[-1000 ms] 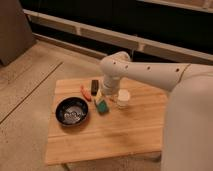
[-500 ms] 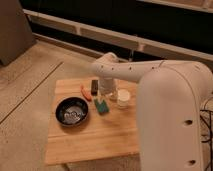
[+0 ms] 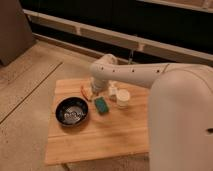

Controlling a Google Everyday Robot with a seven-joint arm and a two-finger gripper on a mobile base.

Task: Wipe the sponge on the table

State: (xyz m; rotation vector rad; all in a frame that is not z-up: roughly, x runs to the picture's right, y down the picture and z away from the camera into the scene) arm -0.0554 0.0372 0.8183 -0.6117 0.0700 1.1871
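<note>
The teal-green sponge (image 3: 101,104) lies flat on the light wooden table (image 3: 120,137), near its middle. My white arm reaches in from the right, and its gripper (image 3: 98,89) hangs just behind and above the sponge, open and holding nothing. The arm's wrist hides most of the gripper. The sponge sits apart from the gripper.
A black bowl (image 3: 71,111) sits left of the sponge. A white cup (image 3: 122,97) stands to its right, with a small white object (image 3: 113,90) beside it. An orange item (image 3: 86,92) lies behind the bowl. Speckled floor surrounds the table, and a dark wall with a rail runs behind.
My arm has swung a little to the left and now fills more of the right side of the view. The sponge, bowl and cup have stayed put.
</note>
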